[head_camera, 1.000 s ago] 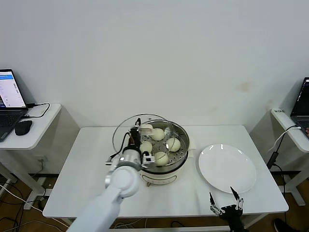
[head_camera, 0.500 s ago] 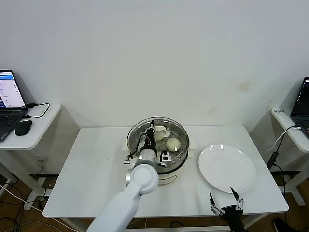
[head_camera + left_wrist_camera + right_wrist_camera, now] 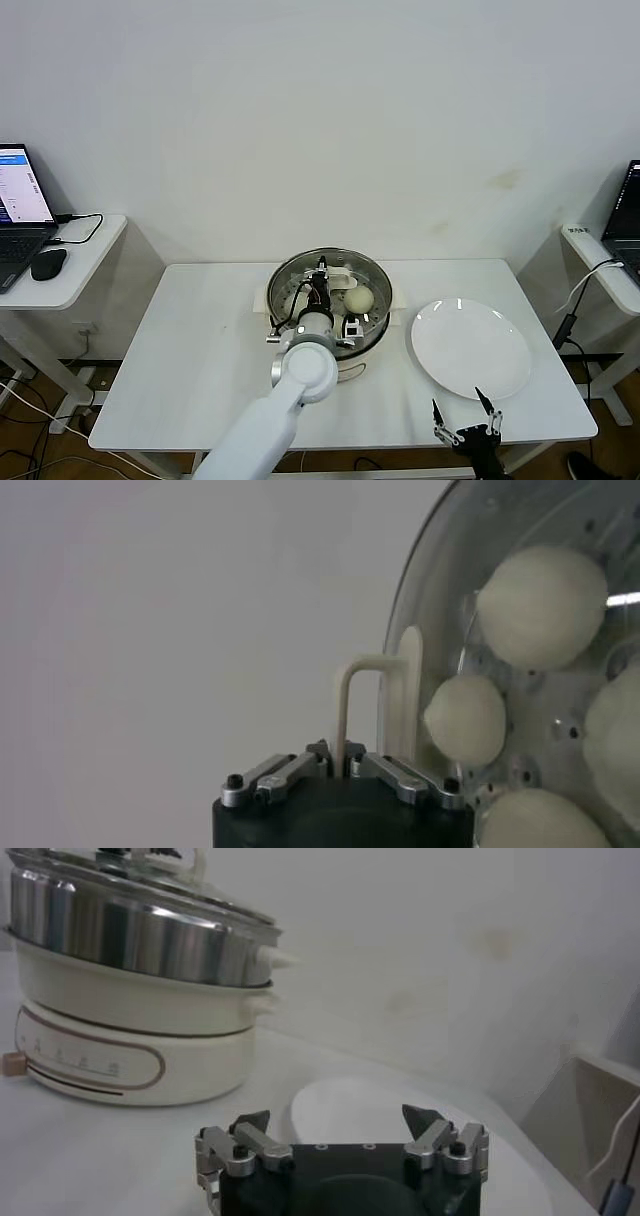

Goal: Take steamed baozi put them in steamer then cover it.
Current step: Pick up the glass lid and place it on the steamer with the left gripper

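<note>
Steamer (image 3: 372, 322) mid-table (image 3: 180, 340), baozi (image 3: 359, 299) inside; plate (image 3: 470, 348) right.

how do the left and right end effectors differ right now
The left end effector is shut on the glass lid's handle over the steamer; the right end effector is open and holds nothing. The left is up at the pot; the right waits low at the table's front edge beside the white plate.
</note>
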Robot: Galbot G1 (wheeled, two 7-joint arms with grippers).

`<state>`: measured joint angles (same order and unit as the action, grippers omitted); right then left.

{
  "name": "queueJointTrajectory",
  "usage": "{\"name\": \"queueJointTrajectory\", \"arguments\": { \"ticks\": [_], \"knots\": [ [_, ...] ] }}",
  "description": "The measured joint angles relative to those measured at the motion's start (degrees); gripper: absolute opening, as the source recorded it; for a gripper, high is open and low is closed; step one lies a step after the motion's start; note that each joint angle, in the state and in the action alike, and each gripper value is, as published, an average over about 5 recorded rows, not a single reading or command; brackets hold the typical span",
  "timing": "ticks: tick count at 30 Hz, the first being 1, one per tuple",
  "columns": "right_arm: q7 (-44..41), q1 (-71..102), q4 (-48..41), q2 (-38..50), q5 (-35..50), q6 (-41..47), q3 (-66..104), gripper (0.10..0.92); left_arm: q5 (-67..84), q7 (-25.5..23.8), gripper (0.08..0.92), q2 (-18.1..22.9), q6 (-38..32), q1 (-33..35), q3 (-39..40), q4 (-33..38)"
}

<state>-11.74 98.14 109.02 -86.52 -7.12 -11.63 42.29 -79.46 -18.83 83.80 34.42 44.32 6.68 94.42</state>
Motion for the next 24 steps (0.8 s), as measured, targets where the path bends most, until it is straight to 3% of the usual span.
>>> {"name": "queueJointTrajectory", "arguments": {
  "ticks": [21, 24],
  "knots": [
    [-0.2, 0.0, -0.2, 0.1, -0.1, -0.1, -0.4, 0.823, -1.8, 0.9, 0.150, 0.8, -0.9, 0.0, -0.5, -1.9],
    [-0.2, 0.0, -0.2, 0.1, -0.1, -0.1, -0.4, 0.823, -1.6, 1.3, 0.182, 1.0, -0.8, 0.2, -0.5, -1.7]
  ]
}}
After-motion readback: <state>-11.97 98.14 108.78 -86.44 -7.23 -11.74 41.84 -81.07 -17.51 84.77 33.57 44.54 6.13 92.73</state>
